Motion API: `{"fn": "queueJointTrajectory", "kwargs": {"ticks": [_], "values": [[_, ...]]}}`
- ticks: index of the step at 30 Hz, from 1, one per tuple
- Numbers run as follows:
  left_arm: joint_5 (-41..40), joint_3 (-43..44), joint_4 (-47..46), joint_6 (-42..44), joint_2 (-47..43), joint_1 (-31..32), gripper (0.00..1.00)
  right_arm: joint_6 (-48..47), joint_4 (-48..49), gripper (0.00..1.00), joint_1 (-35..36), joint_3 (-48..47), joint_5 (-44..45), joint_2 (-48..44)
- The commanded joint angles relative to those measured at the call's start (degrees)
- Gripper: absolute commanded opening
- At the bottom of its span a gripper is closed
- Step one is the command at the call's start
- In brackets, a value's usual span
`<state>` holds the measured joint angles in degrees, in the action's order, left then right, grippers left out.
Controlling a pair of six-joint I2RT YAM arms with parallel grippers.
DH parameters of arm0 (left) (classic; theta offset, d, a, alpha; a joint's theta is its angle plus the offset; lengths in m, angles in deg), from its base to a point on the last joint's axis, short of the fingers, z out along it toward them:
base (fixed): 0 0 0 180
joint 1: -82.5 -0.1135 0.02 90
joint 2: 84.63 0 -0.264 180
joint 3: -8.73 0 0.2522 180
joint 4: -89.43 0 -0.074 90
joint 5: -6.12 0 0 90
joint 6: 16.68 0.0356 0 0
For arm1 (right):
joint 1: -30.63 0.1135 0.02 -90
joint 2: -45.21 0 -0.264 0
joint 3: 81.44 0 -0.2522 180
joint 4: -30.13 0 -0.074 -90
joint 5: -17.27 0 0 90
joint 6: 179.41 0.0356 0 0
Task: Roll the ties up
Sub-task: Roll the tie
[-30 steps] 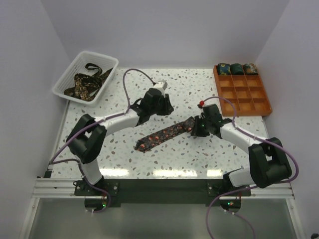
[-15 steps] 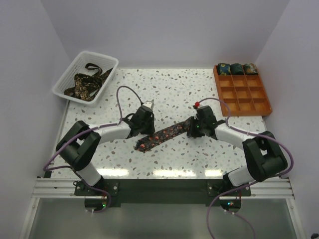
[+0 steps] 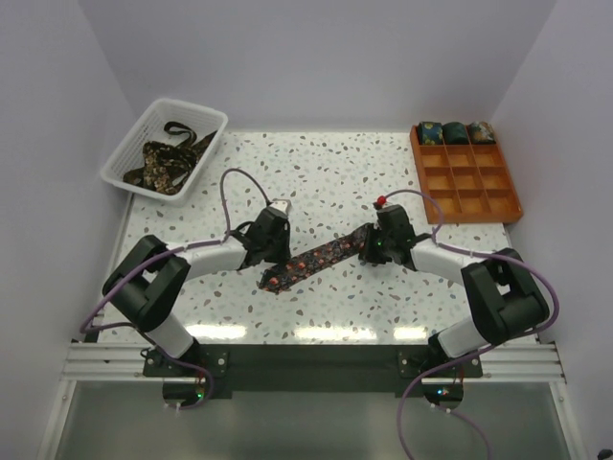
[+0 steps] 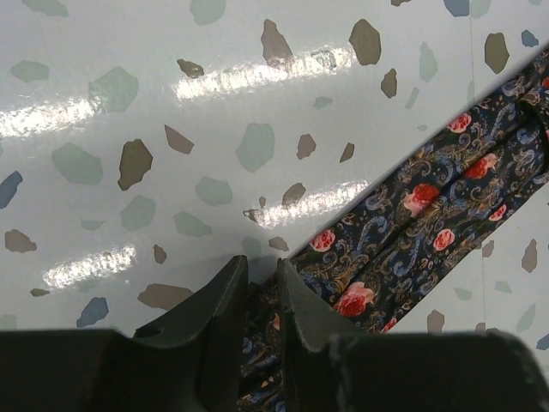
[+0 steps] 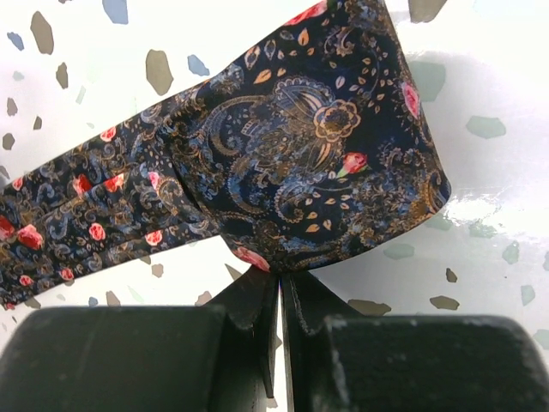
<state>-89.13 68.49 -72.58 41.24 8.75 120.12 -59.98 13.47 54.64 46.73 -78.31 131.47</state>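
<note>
At far left, the white mesh basket holds loose ties, well apart from the work. The left gripper is down at the near-left end of the tie, which lies diagonally across the middle of the table. Its jaws stand narrowly apart with fabric between them; we cannot tell whether they pinch it. The right gripper has its jaws pressed together on the edge of the tie's folded far-right end.

We judge the tie light, limp and smooth-faced. It will sag, twist and slip, so each end wants a hold across its width, and any roll must be kept tight.

At far right, the orange tray carries three rolled ties in its back row. Only the arms' own cables come near the tie.
</note>
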Motion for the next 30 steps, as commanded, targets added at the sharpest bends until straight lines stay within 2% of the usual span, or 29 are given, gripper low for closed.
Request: {"fn": "queueJointTrajectory", "kwargs": {"ticks": [1, 8, 11, 12, 14, 15, 19, 23, 26, 30], "values": [[0.9, -2.0, 1.8, 2.1, -1.3, -0.2, 0.26, 2.3, 4.2, 0.07, 0.2, 0.5, 2.1, 0.5], [0.2, -3.1, 2.1, 1.5, -3.4, -0.2, 0.26, 3.5, 4.7, 0.07, 0.1, 1.0, 3.0, 0.1], [-0.1, -2.9, 2.8, 1.2, -5.0, -0.1, 0.28, 1.5, -0.4, 0.1, 0.2, -0.4, 3.0, -1.3], [-0.2, -2.8, 3.3, 0.9, -6.1, -0.2, 0.28, 0.7, -3.8, 0.18, 0.2, -1.0, 3.9, -3.1], [-0.2, -2.8, 3.8, 0.4, -7.4, -0.2, 0.3, -0.9, -7.2, 0.25, 0.0, -2.0, 4.5, -4.6], [-0.1, -2.8, 4.1, -0.1, -9.0, -0.1, 0.3, -2.9, -9.0, 0.32, -0.5, -3.6, 4.4, -5.8], [2.3, -1.9, 3.8, -4.0, -12.1, 0.1, 0.31, -6.6, -16.9, 0.43, -2.7, -8.0, 1.4, -8.8], [3.3, 2.4, 2.1, -8.0, -11.6, 4.2, 0.32, -8.4, -19.3, 0.45, -9.3, -11.6, -3.6, -9.1], [4.4, 7.2, -1.4, -11.2, -8.2, 8.0, 0.33, -8.8, -19.7, 0.44, -14.3, -13.7, -4.1, -7.5], [6.2, 16.4, -5.6, -13.6, 0.9, 11.3, 0.33, -7.8, -17.9, 0.41, -17.4, -16.6, -4.5, -2.2]]}}
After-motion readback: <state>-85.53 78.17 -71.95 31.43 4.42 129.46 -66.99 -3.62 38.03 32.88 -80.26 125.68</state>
